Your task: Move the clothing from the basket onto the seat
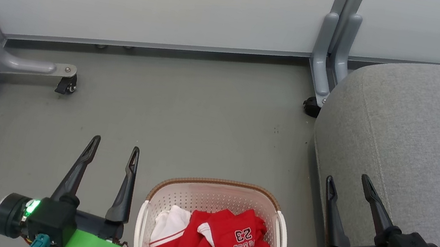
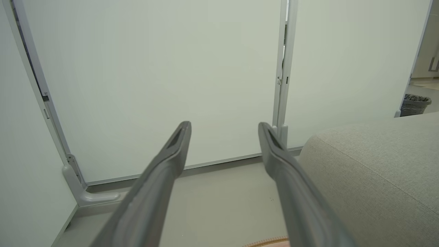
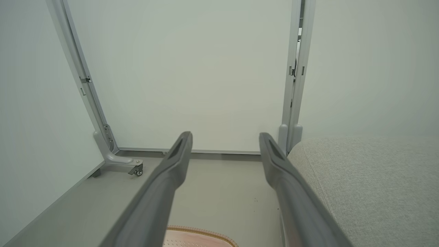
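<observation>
1. Head view, bottom centre: the clothing lies crumpled inside the basket. It is a red jersey with white panels, and the 23 print faces up on the topmost fold. The heap sits lower than the far rim.
2. I judge it light, soft and limp. It will sag and trail when lifted, and a thin pinch of smooth sports fabric could slide out.
3. I would take hold of a thick bunched fold, the raised red ridge beside the number, rather than a flat single layer or a loose edge.
4. The basket looks light as well. A snagged garment could drag it along, so I would lift straight up.
5. The left gripper hangs just beside the basket's left wall, fingers spread wide, holding nothing.
6. The right gripper shows against the left edge of the seat, to the right of the basket. It is spread equally wide and holds nothing.
7. The seat stands just right of the basket, and its broad grey top offers plenty of landing room. Grey floor stretches beyond the basket.
</observation>
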`<state>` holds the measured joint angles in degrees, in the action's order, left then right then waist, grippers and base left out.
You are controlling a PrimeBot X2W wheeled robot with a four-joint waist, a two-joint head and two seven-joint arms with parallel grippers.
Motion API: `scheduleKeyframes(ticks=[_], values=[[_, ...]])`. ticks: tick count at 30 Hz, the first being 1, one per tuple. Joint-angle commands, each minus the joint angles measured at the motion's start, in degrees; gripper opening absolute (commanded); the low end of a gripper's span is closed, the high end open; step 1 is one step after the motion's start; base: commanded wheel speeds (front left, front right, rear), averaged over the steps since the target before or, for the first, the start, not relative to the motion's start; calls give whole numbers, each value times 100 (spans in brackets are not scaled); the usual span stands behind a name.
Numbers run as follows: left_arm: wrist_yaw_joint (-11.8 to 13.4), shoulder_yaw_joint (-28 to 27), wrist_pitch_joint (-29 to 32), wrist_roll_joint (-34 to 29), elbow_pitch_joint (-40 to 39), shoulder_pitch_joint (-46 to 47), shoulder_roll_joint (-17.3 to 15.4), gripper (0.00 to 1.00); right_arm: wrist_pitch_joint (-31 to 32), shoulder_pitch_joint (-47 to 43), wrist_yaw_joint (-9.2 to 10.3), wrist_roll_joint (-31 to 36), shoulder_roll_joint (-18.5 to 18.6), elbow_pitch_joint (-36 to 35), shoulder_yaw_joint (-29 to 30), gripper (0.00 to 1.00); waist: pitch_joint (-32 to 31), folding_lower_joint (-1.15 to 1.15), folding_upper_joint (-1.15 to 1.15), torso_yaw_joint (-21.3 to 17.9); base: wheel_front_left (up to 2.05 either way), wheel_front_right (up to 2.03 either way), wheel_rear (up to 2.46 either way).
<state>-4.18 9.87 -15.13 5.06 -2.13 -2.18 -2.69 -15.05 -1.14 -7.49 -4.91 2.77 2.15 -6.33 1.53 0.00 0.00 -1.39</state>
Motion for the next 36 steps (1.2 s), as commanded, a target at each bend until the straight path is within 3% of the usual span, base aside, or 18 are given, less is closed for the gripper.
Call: scheduleKeyframes(ticks=[1,15,25,36], values=[[-28,5,-4,-45,-5,-48,-37,100,-20,-72,0,-22,20,-8,6,100,-1,0,0,0,0,0,0],[-180,-29,-4,114,-113,-34,-36,100,-20,-54,0,-57,20,7,9,100,39,0,0,-12,0,0,0],[-256,59,-4,71,256,-63,-36,100,-20,-37,0,-93,20,-11,64,100,116,0,0,-42,0,0,0],[-331,256,-3,229,848,522,-35,100,-20,464,0,-163,19,-181,324,100,1034,0,0,-208,0,0,0]])
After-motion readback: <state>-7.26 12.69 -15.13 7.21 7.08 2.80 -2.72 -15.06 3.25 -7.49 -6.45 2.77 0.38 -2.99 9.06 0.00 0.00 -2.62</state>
